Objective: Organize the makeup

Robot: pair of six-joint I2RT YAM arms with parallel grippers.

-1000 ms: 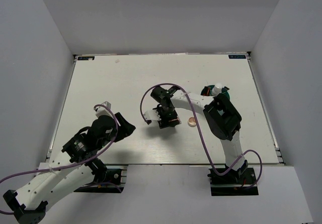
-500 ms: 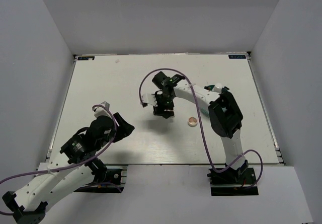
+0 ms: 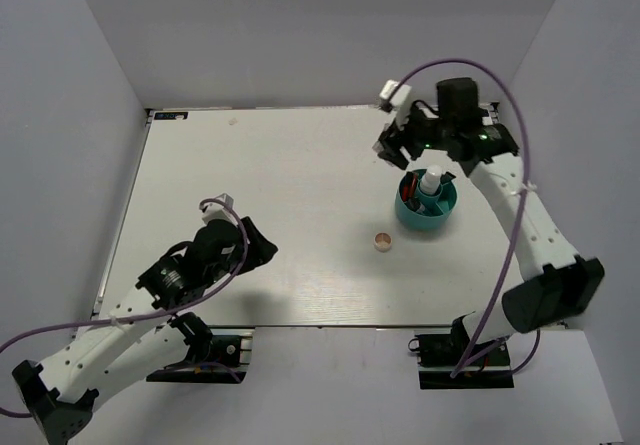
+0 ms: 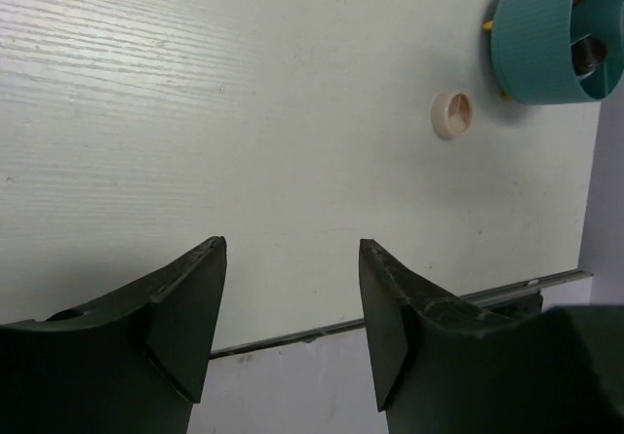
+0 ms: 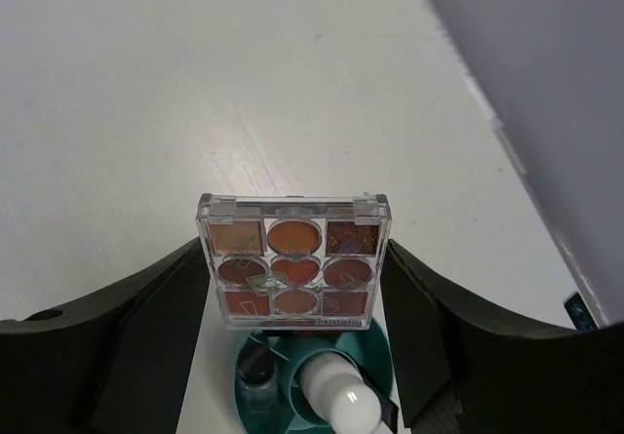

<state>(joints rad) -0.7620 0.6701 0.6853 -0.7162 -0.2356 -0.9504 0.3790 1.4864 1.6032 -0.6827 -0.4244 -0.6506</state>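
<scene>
One square palette [image 5: 292,254] held near one teal cup [image 3: 408,216]
Right hand [image 5: 292,288] clamps the palette in the air by the far-right cup, which holds one white bottle [image 3: 431,179] and one black tube [image 5: 255,366]; one beige compact [image 3: 382,242] lies just near-left; left hand [image 4: 291,249] apart, empty.

The white table [image 3: 250,165] bears 2 things: a teal cup [image 3: 405,217] and, nearby, a beige compact [image 3: 382,242].
</scene>
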